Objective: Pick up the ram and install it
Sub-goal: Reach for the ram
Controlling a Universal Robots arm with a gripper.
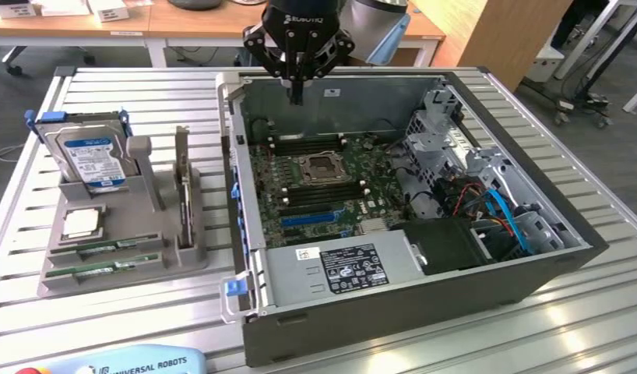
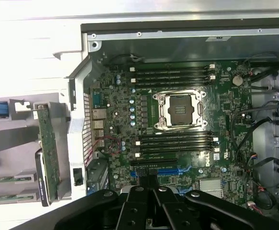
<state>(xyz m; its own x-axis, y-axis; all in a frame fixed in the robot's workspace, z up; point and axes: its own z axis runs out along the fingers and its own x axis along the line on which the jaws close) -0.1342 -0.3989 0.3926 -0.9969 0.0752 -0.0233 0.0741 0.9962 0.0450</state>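
In the exterior view the gripper (image 1: 296, 97) hangs over the rear of the open computer case (image 1: 402, 319). Its fingers are clenched together with nothing between them, above the motherboard (image 1: 339, 187) and near the case's back wall. Outside the case, to the exterior view's left of it, a gray holder (image 1: 153, 206) stands on the slatted table (image 1: 599, 312). The ram (image 1: 95, 251) lies in a slot at the holder's end farthest from the case's back wall, well apart from the gripper, with a second green stick (image 1: 90, 271) just beside it. The holder also carries a blue-labelled hard drive (image 1: 90, 156), a square silver processor chip (image 1: 79, 224) and, nearest the case, a green card (image 1: 181, 183) standing on edge. In the wrist view the closed gripper (image 2: 149, 194) points into the case (image 2: 177, 45) over the motherboard (image 2: 125, 110), where an empty processor socket (image 2: 180, 110) sits between two banks of black memory slots (image 2: 170, 74). The ram (image 2: 0, 179) rests in the holder (image 2: 15, 143), beyond the case's side wall.
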